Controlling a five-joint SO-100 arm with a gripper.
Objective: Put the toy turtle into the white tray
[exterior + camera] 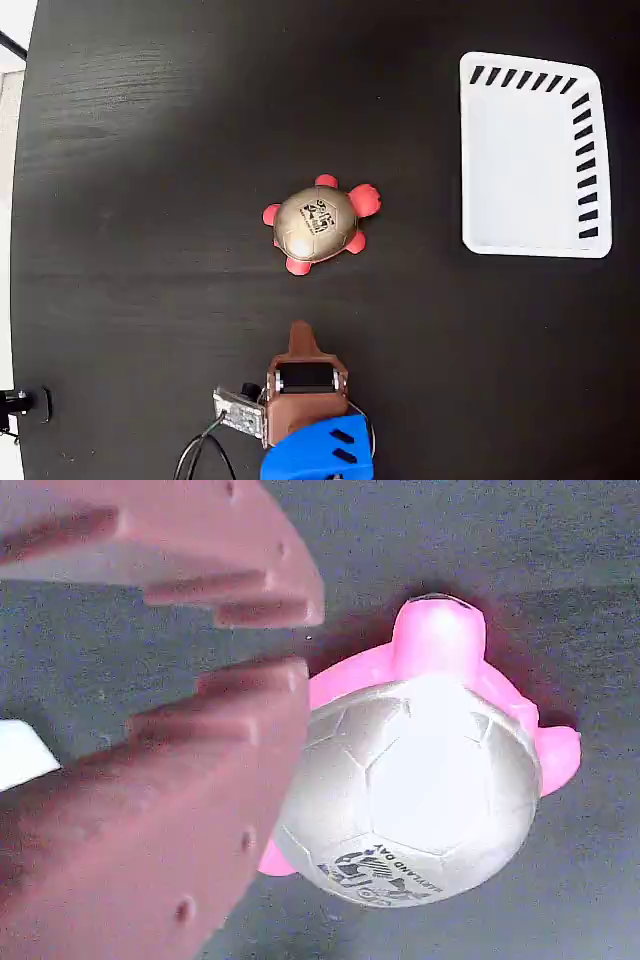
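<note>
In the fixed view, the toy turtle [318,226] lies directly ahead of the gripper [300,335], well apart. The brown jaws are slightly parted, holding nothing. The white tray [522,150] sits far right.

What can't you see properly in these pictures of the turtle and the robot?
- The toy turtle: in the wrist view the brown fingers cover its left side; its underside is hidden in both views.
- The writing on its shell is too small to read in the fixed view and upside down and partly cut off in the wrist view.
- The gripper: most of the arm is cut off by the fixed view's bottom edge.
- The white tray does not show clearly in the wrist view.
</note>
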